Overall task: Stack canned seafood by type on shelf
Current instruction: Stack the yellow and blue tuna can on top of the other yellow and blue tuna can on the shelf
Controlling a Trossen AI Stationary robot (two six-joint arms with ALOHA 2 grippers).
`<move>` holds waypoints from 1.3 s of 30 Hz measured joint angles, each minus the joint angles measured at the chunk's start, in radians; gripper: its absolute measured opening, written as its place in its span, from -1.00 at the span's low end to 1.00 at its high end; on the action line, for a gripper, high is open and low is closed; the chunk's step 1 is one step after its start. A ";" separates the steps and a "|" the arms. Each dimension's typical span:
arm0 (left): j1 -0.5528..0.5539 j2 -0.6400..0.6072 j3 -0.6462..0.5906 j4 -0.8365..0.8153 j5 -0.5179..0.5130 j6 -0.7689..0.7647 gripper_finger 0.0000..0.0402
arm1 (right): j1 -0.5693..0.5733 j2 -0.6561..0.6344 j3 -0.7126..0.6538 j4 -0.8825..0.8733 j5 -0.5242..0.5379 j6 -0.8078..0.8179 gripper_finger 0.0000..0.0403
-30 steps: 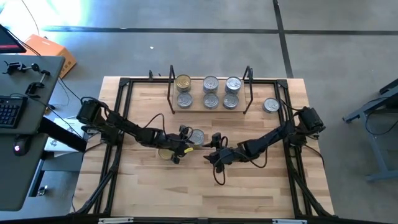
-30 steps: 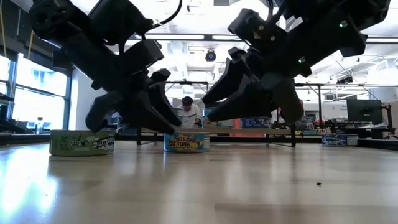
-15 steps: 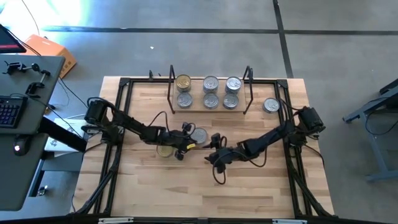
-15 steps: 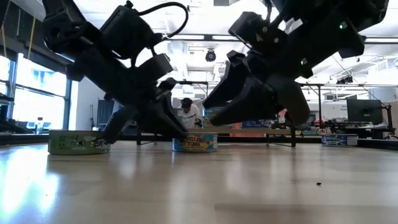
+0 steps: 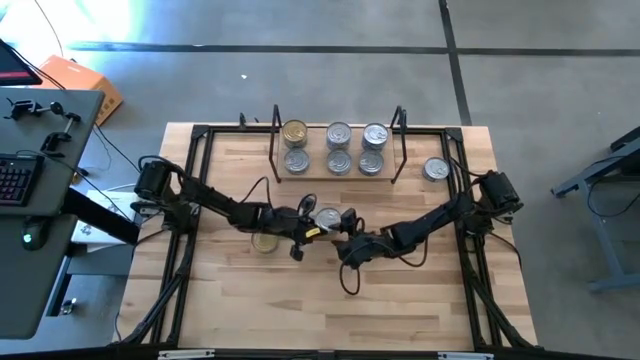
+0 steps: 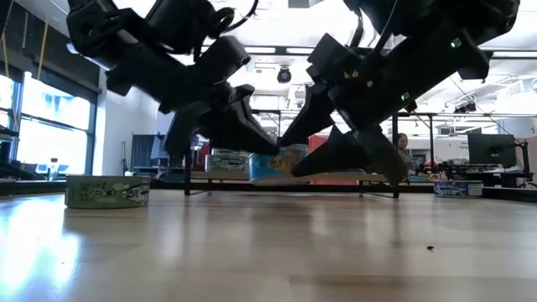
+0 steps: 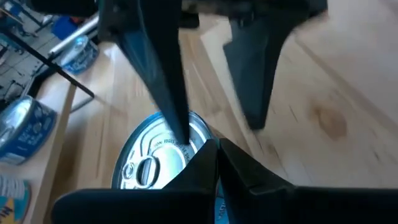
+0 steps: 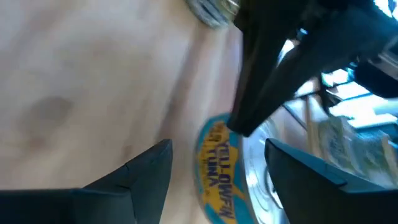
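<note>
A yellowfin tuna can (image 5: 327,218) with a silver lid is held up off the table between my two grippers. My left gripper (image 5: 308,232) is shut, its tips at the can's left side. My right gripper (image 8: 217,148) is open, and its fingers reach around the can (image 8: 217,168) from the right. I cannot tell whether they touch it. In the low view the can (image 6: 277,164) shows raised above the table line. The shelf (image 5: 338,178) at the back carries several cans in three columns, one gold-lidded (image 5: 294,131). My left gripper's shut fingertips (image 7: 208,152) lie on the lid's rim (image 7: 186,142), on the side toward my left arm. They come slanting down from the table's left. The pull tab (image 7: 146,171) is free.
A green-labelled can (image 6: 107,191) with a gold lid (image 5: 265,243) stands under my left arm. A lone silver can (image 5: 435,169) sits right of the shelf. The table's black frame (image 5: 190,200) runs along its edges. Bare wood lies near the front edge (image 5: 330,320).
My left gripper has shut and gone toward the table's right, rising slightly. The tuna can has been lifted off the table and carried to the right with it, in between my right gripper's fingers, and now shows higher in the low view. My right gripper has rolled somewhat in place.
</note>
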 joint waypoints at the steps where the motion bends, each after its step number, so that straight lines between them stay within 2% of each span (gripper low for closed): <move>1: 0.000 0.000 0.006 0.004 0.002 -0.005 -0.99 | 0.000 0.000 0.000 0.000 0.032 0.000 0.23; 4: 0.000 -0.002 0.009 0.008 0.019 -0.010 -1.00 | 0.000 0.001 0.000 -0.015 0.080 0.000 0.23; 18: -0.013 -0.002 0.009 0.025 0.022 -0.025 -1.00 | -0.005 0.002 0.000 -0.042 0.060 0.008 0.20; 22: -0.019 -0.002 0.009 0.039 0.025 -0.025 -1.00 | -0.007 0.002 0.000 -0.042 0.059 0.040 0.04; 27: -0.020 -0.002 0.009 0.056 0.008 -0.045 -0.99 | -0.009 0.002 0.000 -0.045 0.049 0.113 -0.28; 30: -0.027 -0.022 0.009 0.030 -0.039 -0.065 -0.94 | -0.006 0.002 -0.001 -0.042 0.061 0.189 -0.42; 32: -0.044 -0.069 0.011 -0.037 -0.090 -0.064 -0.88 | 0.003 -0.016 -0.001 -0.080 0.113 0.233 -0.42; 36: -0.086 -0.192 0.011 -0.277 -0.262 -0.115 -0.77 | -0.008 -0.123 -0.002 -0.170 0.189 0.288 -0.42; 39: -0.104 -0.286 0.011 -0.462 -0.358 -0.220 -0.74 | -0.065 -0.210 -0.001 -0.194 0.226 0.261 -0.42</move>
